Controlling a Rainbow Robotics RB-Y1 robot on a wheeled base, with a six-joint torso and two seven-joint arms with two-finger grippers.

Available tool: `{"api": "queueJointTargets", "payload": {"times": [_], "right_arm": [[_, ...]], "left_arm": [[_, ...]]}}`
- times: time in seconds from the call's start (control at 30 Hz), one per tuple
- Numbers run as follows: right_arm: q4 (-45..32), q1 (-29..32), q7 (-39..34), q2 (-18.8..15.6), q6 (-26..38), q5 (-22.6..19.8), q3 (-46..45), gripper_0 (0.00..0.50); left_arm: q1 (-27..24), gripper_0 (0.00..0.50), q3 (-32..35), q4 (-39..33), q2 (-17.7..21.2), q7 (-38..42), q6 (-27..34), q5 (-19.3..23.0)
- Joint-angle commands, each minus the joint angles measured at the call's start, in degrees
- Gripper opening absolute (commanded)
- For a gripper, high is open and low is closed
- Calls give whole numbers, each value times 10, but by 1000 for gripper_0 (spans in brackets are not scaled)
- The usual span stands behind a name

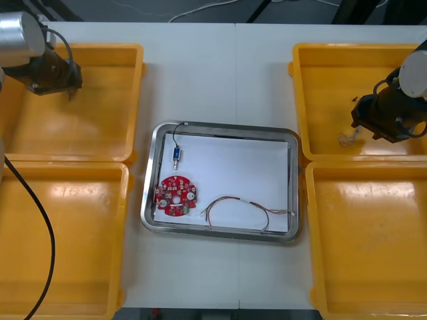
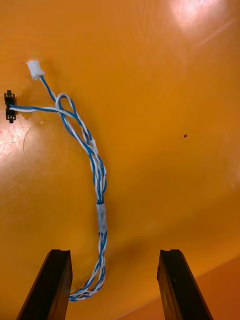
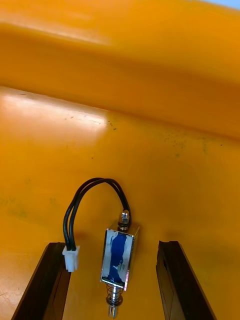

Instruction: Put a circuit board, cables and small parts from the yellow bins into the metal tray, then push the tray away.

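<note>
Light table [image 1: 220,73]; dark floor [image 1: 300,10] beyond

- A light worktop [image 1: 200,80], smooth and pale, spans the front view.
- A thin seam [image 1: 235,73] runs across the worktop from its far edge towards the near side.
- A dark floor [image 1: 293,10] lies beyond the worktop's far edge.
- A white cord [image 1: 193,10] curves over that floor, near the far edge.
</note>
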Motion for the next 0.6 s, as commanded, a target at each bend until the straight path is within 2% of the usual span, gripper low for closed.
{"api": "queueJointTargets", "payload": {"times": [0.03,0.13,0.17,0.23,0.3,0.33,0.43,0.47,0.6], "right_arm": [[-16,2,-17,15,-6,16,-18,500],[-12,2,-14,15,-12,16,-18,500],[-9,2,-13,16,-16,16,-18,500],[-6,2,-9,16,-27,15,-17,500],[3,1,-4,16,-36,13,-18,500],[4,1,-3,16,-39,13,-18,500],[19,-5,15,18,-46,11,-18,500],[24,-7,23,19,-45,10,-18,500],[61,-24,51,20,-44,6,-18,500]], "left_arm": [[-34,500,9,5,-7,-71,-8,8],[-34,500,9,7,-7,-76,-7,11],[-34,485,9,8,-7,-78,-8,13],[-34,419,9,13,-8,-80,-8,16],[-33,285,9,15,-8,-82,-10,18],[-33,255,9,15,-8,-82,-10,18],[-33,45,9,15,-8,-82,-10,17],[-33,9,9,15,-8,-82,-10,17],[-33,0,9,15,-9,-84,-10,18]]}}
